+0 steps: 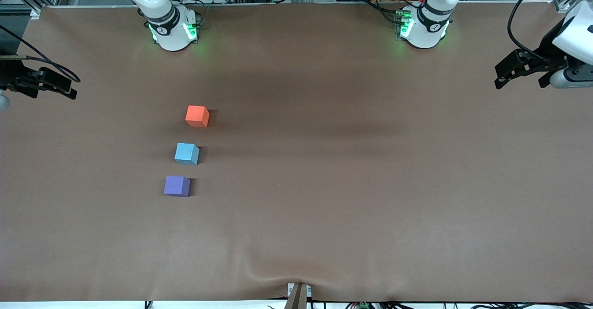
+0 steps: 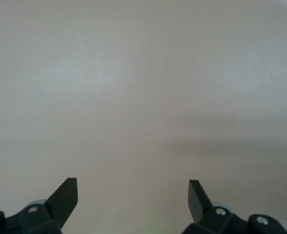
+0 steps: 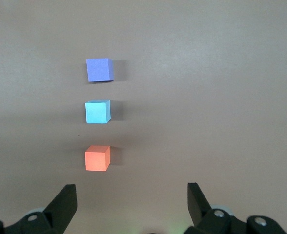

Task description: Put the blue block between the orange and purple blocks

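The orange block (image 1: 197, 116), the blue block (image 1: 186, 154) and the purple block (image 1: 176, 186) stand in a line on the brown table, each apart from the others. The blue block is in the middle, the purple one nearest the front camera. In the right wrist view the orange block (image 3: 97, 158), the blue block (image 3: 97, 112) and the purple block (image 3: 99, 69) show the same order. My right gripper (image 1: 74, 88) (image 3: 132, 192) is open and empty over the right arm's end of the table. My left gripper (image 1: 499, 75) (image 2: 133, 187) is open and empty over the left arm's end, above bare table.
The brown table cover (image 1: 352, 170) has a small wrinkle at its front edge, by a bracket (image 1: 298, 295). The two arm bases (image 1: 172, 28) (image 1: 424, 26) stand along the edge farthest from the front camera.
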Tool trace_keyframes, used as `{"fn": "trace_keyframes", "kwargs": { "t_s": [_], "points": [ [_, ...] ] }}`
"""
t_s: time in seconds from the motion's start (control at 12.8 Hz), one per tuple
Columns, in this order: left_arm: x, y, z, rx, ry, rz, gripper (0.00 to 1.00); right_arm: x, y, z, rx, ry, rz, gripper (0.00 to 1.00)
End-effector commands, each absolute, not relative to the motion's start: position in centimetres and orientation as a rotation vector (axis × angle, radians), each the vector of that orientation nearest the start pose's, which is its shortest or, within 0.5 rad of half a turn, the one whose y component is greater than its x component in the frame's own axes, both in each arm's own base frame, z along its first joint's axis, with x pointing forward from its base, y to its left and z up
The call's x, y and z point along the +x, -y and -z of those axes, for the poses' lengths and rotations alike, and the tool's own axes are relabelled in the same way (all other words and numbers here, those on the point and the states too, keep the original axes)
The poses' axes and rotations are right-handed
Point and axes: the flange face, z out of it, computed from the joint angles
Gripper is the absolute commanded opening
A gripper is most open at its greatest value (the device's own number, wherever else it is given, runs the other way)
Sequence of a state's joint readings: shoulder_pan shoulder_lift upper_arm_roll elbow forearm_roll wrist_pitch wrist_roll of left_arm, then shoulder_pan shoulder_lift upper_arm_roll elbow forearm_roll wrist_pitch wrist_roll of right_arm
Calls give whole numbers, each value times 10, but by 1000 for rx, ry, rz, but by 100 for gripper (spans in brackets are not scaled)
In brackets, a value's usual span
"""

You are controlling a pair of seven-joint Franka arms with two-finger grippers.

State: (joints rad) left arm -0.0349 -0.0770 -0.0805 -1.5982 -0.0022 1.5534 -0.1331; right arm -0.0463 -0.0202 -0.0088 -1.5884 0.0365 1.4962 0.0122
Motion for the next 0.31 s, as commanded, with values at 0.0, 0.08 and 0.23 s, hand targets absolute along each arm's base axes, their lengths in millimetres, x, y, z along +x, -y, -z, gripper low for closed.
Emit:
{"fn": "trace_keyframes", "kwargs": {
  "t_s": [0.0, 0.08, 0.23],
  "points": [
    [526, 62, -656, -3163, -7, 25, 100, 539, 29, -628, -3090, -112, -112, 100],
    [526, 61, -655, -3161, -2, 18, 100, 540, 30, -628, -3091, -112, -110, 100],
    [526, 58, -655, -3161, 5, 14, 100, 541, 39, -629, -3090, -138, -100, 100]
  ]
}}
